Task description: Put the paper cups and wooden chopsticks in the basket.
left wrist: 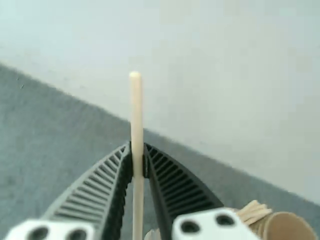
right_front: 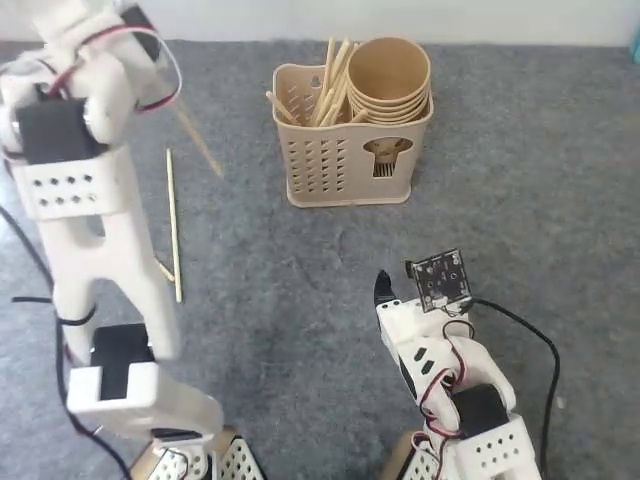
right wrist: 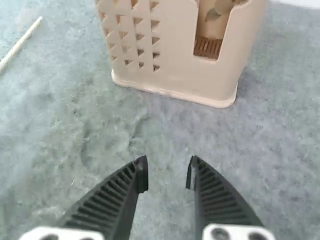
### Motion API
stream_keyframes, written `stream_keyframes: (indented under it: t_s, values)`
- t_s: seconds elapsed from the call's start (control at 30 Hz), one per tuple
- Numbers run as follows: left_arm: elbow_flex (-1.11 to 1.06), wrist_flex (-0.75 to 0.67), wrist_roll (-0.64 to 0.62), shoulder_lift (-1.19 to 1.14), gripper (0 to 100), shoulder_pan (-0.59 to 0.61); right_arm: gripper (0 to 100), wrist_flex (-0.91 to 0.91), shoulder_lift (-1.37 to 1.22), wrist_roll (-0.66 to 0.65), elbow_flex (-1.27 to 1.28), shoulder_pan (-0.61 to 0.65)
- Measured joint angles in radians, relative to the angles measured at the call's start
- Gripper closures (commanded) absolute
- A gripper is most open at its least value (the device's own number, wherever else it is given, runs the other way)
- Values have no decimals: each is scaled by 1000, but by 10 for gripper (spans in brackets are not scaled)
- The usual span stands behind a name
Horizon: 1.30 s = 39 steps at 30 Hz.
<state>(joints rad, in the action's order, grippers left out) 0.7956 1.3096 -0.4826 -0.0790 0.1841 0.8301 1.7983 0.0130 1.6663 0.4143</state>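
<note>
The beige slotted basket stands at the back middle, holding a stack of paper cups and several wooden chopsticks. My left gripper is raised at the table's left and is shut on one wooden chopstick, which shows as a slanted stick beside the arm. Another chopstick lies on the carpet left of the basket and appears again in the right wrist view. My right gripper hangs low in front of the basket, open with nothing between its fingers.
Grey carpet covers the table. A short piece of another stick pokes out from behind the left arm. The right arm's base and cable sit at the front right. A pale wall runs behind the table.
</note>
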Motion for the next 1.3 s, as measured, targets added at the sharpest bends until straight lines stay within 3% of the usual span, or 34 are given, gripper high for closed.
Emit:
stream_keyframes:
  t_s: [0.43, 0.7, 0.93, 1.13, 1.3]
  values:
    - [86, -358, 285, 6, 988, -259, 859, 0, 0, 3, 0, 0]
    - [-130, -615, 454, 8, 988, -368, 859, 0, 0, 3, 0, 0]
    - [-402, -836, 477, 6, 988, -377, 859, 9, 0, 3, 0, 0]
    - [-483, -881, 477, 6, 986, -377, 859, 9, 0, -5, 0, 0]
    - [-522, -881, 477, 6, 840, -373, 859, 9, 0, -14, 0, 0]
